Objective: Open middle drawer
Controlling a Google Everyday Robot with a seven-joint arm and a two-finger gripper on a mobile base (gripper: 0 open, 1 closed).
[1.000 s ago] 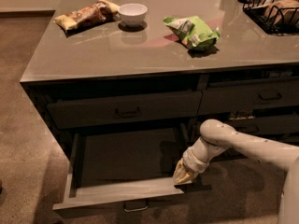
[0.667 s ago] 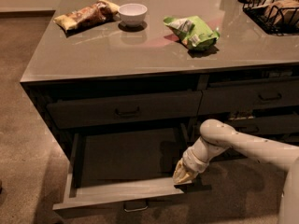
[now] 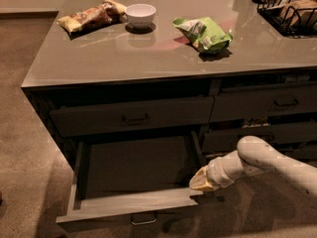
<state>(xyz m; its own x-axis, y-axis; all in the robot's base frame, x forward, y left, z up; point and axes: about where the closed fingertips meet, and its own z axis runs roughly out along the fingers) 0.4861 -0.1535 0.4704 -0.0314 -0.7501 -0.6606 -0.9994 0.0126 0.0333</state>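
Observation:
The middle drawer (image 3: 124, 206) stands pulled far out of the left stack of the dark cabinet. Its plain dark inside shows, and its small loop handle (image 3: 143, 220) hangs at the centre of its front. My gripper (image 3: 199, 181) is at the drawer's right front corner, close against the front panel's right end. The white arm (image 3: 257, 157) reaches in from the right. The bottom drawer is hidden under the open one.
The shut top drawer (image 3: 133, 115) is above the open one, and more shut drawers (image 3: 267, 103) are on the right. On the counter lie a brown snack bag (image 3: 91, 16), a white bowl (image 3: 140, 15), a green chip bag (image 3: 203, 33) and a black wire basket (image 3: 292, 9). Brown floor lies all around.

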